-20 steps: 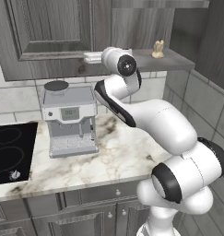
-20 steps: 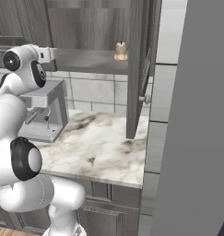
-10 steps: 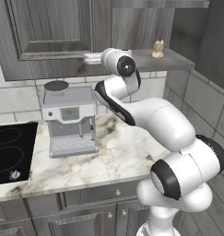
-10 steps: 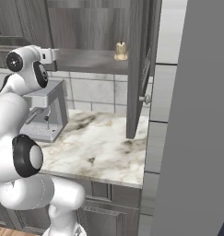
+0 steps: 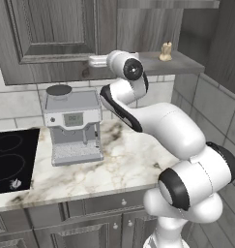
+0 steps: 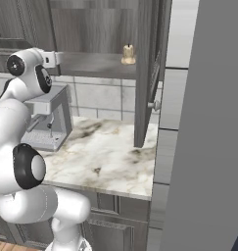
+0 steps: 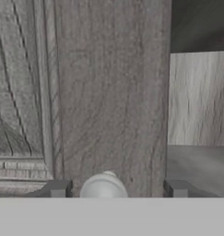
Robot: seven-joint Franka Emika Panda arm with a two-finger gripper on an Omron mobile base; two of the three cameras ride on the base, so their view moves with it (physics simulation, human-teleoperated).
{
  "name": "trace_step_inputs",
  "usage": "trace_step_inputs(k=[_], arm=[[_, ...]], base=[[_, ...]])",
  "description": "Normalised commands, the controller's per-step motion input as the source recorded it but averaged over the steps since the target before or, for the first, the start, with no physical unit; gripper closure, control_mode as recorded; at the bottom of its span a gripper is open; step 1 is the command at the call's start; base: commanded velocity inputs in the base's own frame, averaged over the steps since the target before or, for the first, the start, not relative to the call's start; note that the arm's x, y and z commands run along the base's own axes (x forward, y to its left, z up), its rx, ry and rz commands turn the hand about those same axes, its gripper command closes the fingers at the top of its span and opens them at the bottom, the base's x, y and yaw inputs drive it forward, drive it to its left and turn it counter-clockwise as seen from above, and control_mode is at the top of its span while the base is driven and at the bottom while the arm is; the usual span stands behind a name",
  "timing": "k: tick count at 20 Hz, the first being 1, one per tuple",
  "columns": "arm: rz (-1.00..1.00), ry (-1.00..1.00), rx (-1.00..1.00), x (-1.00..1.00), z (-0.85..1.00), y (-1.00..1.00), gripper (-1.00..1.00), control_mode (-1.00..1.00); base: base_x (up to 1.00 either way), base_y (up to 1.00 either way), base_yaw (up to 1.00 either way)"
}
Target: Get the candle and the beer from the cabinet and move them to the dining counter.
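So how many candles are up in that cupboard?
1. The candle stands on the open shelf of the cabinet, toward its right end. The closed left door may hide more.

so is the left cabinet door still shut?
Shut. The left door sits flush in the left base view; in the hand view its knob sits between the open gripper fingertips. The right door is swung open.

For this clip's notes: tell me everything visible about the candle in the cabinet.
The candle is a tiny cream-beige lump of wax, wider at the base and narrowing toward a knobbly top. It stands upright and alone on the open shelf of the cabinet, toward the shelf's right end in the left base view; in the right base view it sits just left of the opened door's edge. Only the shelf touches it. The gripper is at a closed door's knob instead.
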Motion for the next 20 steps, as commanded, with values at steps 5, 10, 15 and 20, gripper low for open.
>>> trace_step_inputs(k=[5, 10, 15, 20], arm=[[0.0, 0.0, 0.0, 0.0, 0.0, 0.0, 1.0, -1.0], [0.0, 0.0, 0.0, 0.0, 0.0, 0.0, 1.0, -1.0], [0.0, 0.0, 0.0, 0.0, 0.0, 0.0, 1.0, -1.0], [0.0, 0.0, 0.0, 0.0, 0.0, 0.0, 1.0, -1.0]], base=[[0.0, 0.0, 0.0], [0.0, 0.0, 0.0], [0.0, 0.0, 0.0], [0.0, 0.0, 0.0]])
